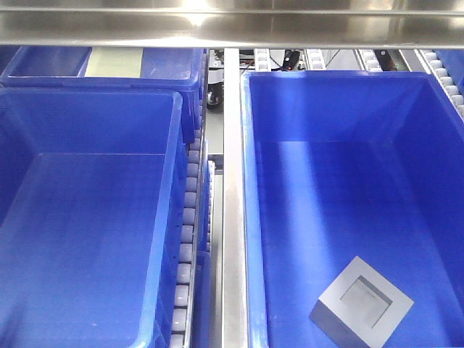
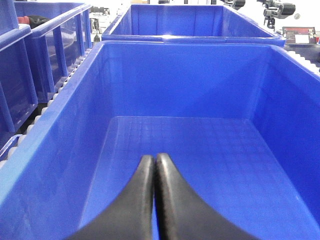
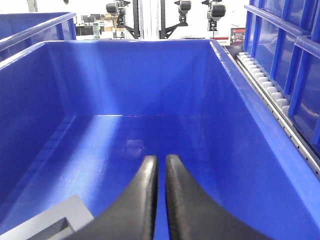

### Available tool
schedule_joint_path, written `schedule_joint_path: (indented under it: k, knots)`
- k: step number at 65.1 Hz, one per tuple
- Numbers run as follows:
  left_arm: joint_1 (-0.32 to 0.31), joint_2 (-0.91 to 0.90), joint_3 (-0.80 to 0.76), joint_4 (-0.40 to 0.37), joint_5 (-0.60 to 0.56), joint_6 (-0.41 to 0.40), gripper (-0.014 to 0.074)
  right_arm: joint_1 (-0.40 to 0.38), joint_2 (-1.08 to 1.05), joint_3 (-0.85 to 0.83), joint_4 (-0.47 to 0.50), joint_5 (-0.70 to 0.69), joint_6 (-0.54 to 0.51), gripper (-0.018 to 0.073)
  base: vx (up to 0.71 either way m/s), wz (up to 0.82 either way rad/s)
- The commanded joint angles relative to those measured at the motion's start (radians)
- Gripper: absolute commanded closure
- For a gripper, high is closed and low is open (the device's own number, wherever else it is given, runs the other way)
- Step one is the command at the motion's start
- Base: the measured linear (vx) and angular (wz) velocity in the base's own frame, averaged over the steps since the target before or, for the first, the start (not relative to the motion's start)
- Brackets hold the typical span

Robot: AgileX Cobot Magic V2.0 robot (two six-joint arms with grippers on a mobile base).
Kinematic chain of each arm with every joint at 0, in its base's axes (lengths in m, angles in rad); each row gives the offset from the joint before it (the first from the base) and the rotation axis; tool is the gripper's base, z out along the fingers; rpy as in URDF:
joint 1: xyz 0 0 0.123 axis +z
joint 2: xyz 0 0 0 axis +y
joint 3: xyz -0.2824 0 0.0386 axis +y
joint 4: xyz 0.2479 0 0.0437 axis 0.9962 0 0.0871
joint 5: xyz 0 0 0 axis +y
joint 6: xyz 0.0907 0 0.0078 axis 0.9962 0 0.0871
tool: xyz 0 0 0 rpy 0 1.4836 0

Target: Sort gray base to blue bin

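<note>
1. The gray base (image 1: 361,303) is seen lying recess-up on the floor of the right blue bin (image 1: 250,217), near its front wall.
2. The right gripper (image 3: 161,165) is held up near the rim of that bin, its tips nearly pressed together, nothing pinched.
3. Left of that bin, beyond the metal rail (image 1: 232,217), the left gripper (image 2: 154,162) is seen pressed together over an empty blue crate (image 2: 65,135).
4. A collision is judged possible: a nearly closed right gripper lowered onto the base could shove it away.
</note>
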Motion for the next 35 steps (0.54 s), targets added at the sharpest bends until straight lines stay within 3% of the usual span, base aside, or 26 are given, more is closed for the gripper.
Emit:
schedule_joint_path:
  k: [1, 35]
  knots:
    - [0.001, -0.011, 0.014, -0.008, -0.067, -0.008, 0.0603, 0.0, -0.007, -0.004, -0.006, -0.081, -0.007, 0.0564, 0.0, 0.0]
    - [0.001, -0.011, 0.014, -0.008, -0.067, -0.008, 0.0603, 0.0, -0.007, -0.004, -0.006, -0.081, -0.007, 0.0564, 0.0, 0.0]
